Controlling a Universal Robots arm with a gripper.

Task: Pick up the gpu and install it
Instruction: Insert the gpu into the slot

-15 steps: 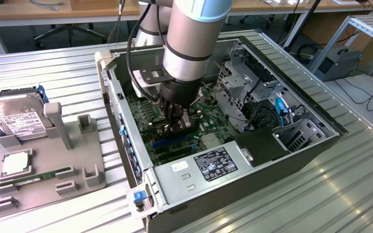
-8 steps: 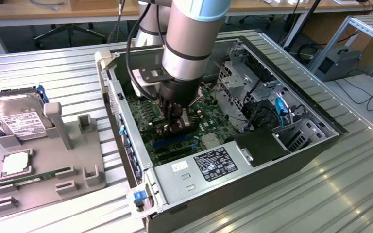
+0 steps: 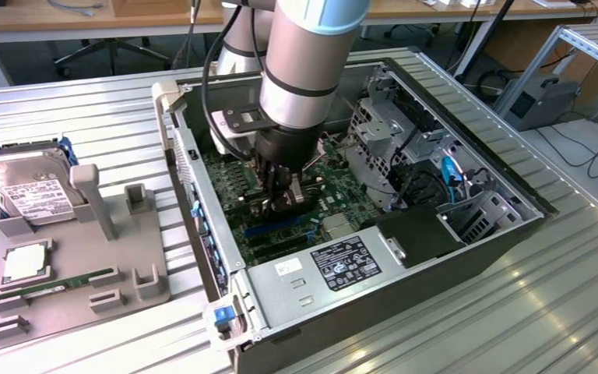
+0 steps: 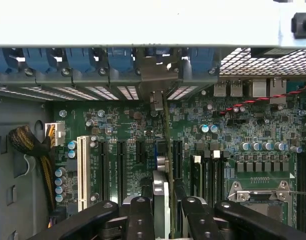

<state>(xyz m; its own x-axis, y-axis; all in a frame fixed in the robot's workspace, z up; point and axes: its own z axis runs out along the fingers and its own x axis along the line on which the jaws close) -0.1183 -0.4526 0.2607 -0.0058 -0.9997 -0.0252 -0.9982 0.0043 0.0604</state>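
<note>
**Seating the gpu: card over the slots, bracket at the rear wall**

Currently the gpu point(image 4: 164, 165) stands edge-on between the gripper point(image 4: 163, 212) fingers, which are clamped on its upper edge. Its thin board runs straight ahead of the gripper to the silver bracket point(image 4: 155, 85), which sits against the row of blue slot latches point(image 4: 83, 59) on the case's rear wall. The card hangs low over the motherboard point(image 4: 233, 130), among the black expansion slots point(image 4: 121, 167). Whether the lower edge has entered a slot is hidden by the card itself.

Judgement on doing this step well:
- Keep the card upright and parallel to the slot; any lean would jam the edge connector against the slot wall.
- Bracket tip must drop into the gap at the rear wall at the same time as the connector goes down, or the card rocks.
- Push straight down, evenly; release only once it sits level.

Surroundings, exterior view: the gripper point(image 3: 283, 195) is deep inside the open computer case point(image 3: 486, 234), with the power supply point(image 3: 330, 269) near it. Well apart from the gripper, outside the case, a grey parts holder point(image 3: 71, 273) carries a hard drive point(image 3: 29, 191) and a memory stick point(image 3: 55, 287).
</note>
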